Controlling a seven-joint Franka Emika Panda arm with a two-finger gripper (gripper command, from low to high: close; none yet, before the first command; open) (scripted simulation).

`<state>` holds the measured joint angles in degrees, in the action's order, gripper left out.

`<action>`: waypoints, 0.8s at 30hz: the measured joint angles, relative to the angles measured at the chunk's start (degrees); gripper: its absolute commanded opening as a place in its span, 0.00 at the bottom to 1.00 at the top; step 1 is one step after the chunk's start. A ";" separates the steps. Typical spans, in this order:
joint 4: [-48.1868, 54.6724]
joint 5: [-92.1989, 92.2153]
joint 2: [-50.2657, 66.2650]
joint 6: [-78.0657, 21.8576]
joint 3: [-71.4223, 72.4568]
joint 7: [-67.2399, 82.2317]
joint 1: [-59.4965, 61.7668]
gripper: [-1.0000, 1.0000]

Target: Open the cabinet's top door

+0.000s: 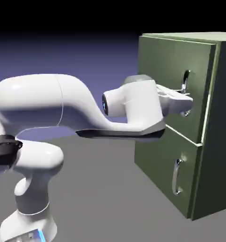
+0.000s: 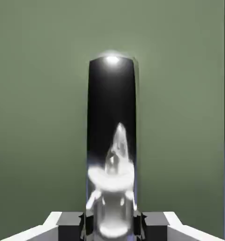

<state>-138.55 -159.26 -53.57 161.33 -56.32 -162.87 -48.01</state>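
Against the blue-violet backdrop, the gripper (image 1: 184,100) is clamping shut on the top door's (image 1: 169,75) handle (image 2: 112,141); a straight pull, ignoring the hinge arc, is risking slip.

Gripper (image 1: 184,100) is hard against top door (image 1: 173,80), its handle (image 2: 112,141) filling the gap btwn fingers (image 2: 73,225); no room fwd. Open space behind and to either side.

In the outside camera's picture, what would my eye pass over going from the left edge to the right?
The white arm → the gripper, shut on the top door's handle → the top door's right edge → the cabinet's side wall.
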 measured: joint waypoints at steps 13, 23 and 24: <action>-20.96 24.04 -8.77 -11.59 24.91 8.12 25.85 0.00; -31.78 48.94 -20.71 -19.82 43.60 17.74 34.94 0.00; -32.52 51.44 -21.84 -20.80 45.35 18.69 35.16 0.00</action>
<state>-171.07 -107.83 -75.41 140.53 -10.97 -144.18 -12.85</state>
